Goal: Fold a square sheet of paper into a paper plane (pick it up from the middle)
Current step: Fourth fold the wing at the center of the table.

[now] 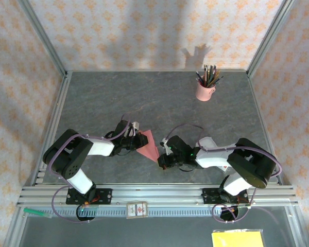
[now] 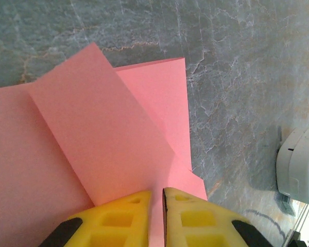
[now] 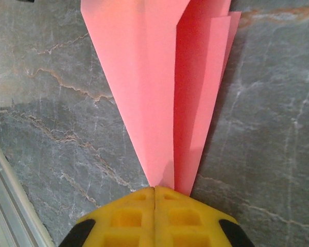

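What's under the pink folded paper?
Around the salmon-pink folded paper plane you see the grey marbled tabletop. The patch right beneath it is covered by the paper, so whether anything lies there cannot be seen.

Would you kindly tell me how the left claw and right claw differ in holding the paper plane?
The left claw pinches the paper plane at its wide, layered end; the right claw pinches its narrow pointed tip. The left claw's jaws show a thin slit with pink paper in it; the right claw's jaws meet flush. Both have yellow fingers and grip the same plane.
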{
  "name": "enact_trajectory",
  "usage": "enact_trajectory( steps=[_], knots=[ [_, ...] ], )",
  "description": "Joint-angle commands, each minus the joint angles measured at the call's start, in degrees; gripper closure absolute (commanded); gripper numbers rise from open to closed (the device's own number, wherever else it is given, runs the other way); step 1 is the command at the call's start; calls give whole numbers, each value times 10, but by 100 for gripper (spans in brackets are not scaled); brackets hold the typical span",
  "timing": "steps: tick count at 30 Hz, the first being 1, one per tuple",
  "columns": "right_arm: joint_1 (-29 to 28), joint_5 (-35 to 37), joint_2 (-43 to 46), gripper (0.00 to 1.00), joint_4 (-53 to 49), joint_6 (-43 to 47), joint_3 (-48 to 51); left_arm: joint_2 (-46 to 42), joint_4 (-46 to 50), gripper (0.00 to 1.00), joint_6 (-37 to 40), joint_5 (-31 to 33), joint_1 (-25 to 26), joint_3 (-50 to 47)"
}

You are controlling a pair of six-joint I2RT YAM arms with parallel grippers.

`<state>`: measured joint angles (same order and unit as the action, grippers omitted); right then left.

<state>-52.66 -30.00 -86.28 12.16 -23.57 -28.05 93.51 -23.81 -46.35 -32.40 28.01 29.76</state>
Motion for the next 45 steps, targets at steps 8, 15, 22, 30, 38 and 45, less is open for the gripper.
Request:
enact_trajectory(
  steps=[8, 15, 22, 30, 38, 45],
  knots=[
    [-16, -16, 19, 100, -103, -12, 41, 35, 72, 81, 26, 61, -10, -5],
    [-11, -8, 74, 100, -123, 4, 24, 36, 72, 81, 27, 59, -10, -3],
    [6, -11, 112, 100, -99, 5, -36, 34, 70, 81, 26, 57, -10, -5],
    [12, 0, -11, 100, -64, 26, -137, 34, 67, 81, 23, 55, -9, -4],
    [20, -8, -125, 99, -69, 49, -204, 34, 75, 81, 26, 52, -9, 1],
    [29, -13, -151, 100, -85, 65, -195, 39, 77, 81, 29, 50, -9, 5]
  ],
)
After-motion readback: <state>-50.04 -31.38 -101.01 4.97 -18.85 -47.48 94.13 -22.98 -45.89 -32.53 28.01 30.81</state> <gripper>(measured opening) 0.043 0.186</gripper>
